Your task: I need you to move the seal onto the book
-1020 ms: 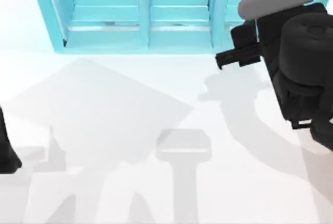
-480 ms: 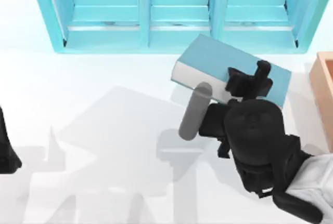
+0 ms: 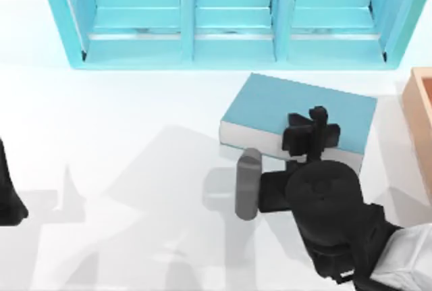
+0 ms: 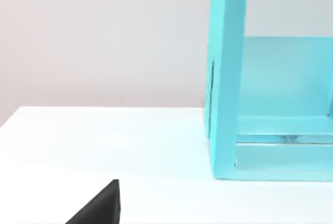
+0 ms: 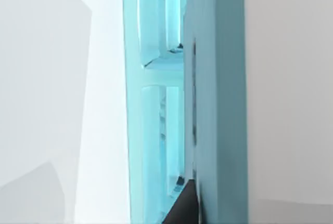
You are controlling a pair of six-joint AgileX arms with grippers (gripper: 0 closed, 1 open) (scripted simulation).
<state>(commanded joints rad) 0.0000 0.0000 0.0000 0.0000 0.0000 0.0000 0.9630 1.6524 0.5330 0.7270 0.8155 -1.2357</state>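
Observation:
The book [image 3: 270,105], teal-blue with white page edges, is held in my right gripper above the white table in front of the shelf, right of centre. My right gripper [image 3: 312,129] grips the book at its near edge, reaching forward toward the shelf, and its black body covers what lies beneath. The seal is hidden. My left arm [image 3: 7,196] is parked at the table's left edge, and a black tip of it [image 4: 99,211] shows in the left wrist view.
A large turquoise shelf unit [image 3: 189,14] with compartments spans the back of the table, and also shows as the shelf [image 4: 229,104] and the shelf [image 5: 156,104]. A light-orange wooden box [image 3: 422,122] stands at the right edge. White table [image 3: 121,142] lies open at the left and front.
My right arm has swung from the back right, near the shelf, toward the front, bringing the book with it. Over the last half second the book has turned a little and the gripper has shifted slightly left.

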